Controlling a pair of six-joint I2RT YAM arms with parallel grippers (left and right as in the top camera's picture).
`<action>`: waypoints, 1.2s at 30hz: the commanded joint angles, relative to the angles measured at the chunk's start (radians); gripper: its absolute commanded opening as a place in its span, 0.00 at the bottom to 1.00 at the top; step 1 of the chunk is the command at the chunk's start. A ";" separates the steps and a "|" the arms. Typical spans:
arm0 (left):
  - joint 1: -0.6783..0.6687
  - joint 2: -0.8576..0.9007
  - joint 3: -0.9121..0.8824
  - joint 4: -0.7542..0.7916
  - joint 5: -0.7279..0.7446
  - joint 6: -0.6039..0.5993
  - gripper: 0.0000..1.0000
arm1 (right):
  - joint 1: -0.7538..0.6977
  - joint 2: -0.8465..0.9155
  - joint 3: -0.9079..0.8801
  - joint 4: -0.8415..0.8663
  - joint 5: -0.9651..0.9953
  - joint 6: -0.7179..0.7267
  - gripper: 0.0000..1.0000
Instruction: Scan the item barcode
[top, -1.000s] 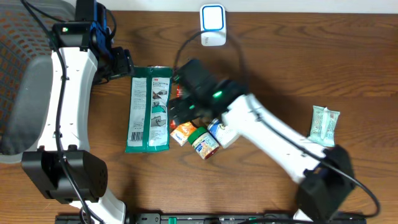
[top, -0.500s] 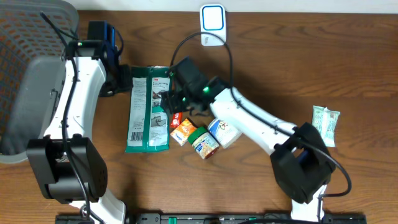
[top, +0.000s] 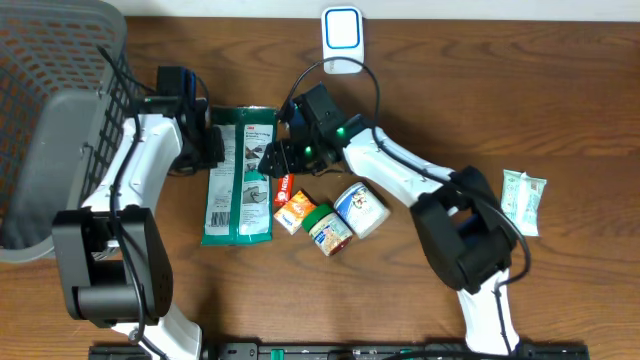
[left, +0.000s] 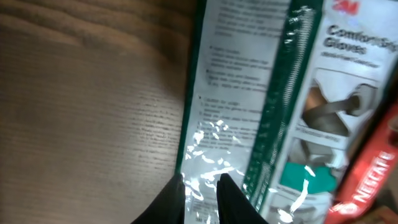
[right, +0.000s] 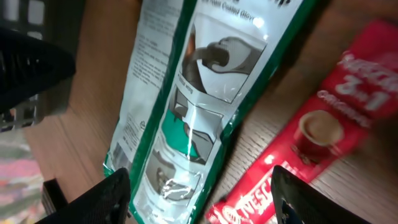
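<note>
My left hand (left: 200, 182) is low above the brown table (top: 560, 100). Its two fingers (left: 179, 193) are pressed close together. They hold nothing yet and are above the glove packet (top: 240, 190).

The glove packet is long, green and white. It lies flat on the table, between my two arms. It has small print down one side and pictures of gloves down the other.

My right hand (right: 205, 196) is over the other side of the glove packet. Its fingers are spread wide apart and hold nothing. Under it I see the right edge of the packet and a red coffee stick (right: 311, 137). The red stick lies just beside the packet, touching its edge.

The scanner (top: 341, 40) is white with a blue square on it. It stands at the far edge of the table, well apart from the packet.

A big grey basket (top: 40, 60) sits on my left side. Below my right hand there are three small things close together: an orange box (top: 295, 212), a jar with a green lid (top: 330, 230), and a white and blue cup (top: 360, 208). A little green and white pouch (top: 523, 200) lies far off on my right.
</note>
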 joint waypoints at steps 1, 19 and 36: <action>0.003 -0.004 -0.042 0.043 -0.043 0.013 0.19 | 0.005 0.039 0.000 0.019 -0.087 -0.041 0.67; 0.002 0.142 -0.160 0.198 -0.110 -0.010 0.19 | 0.028 0.084 0.000 0.087 -0.060 0.038 0.65; 0.002 0.152 -0.161 0.199 -0.110 -0.010 0.19 | 0.109 0.122 0.000 0.165 -0.113 0.067 0.54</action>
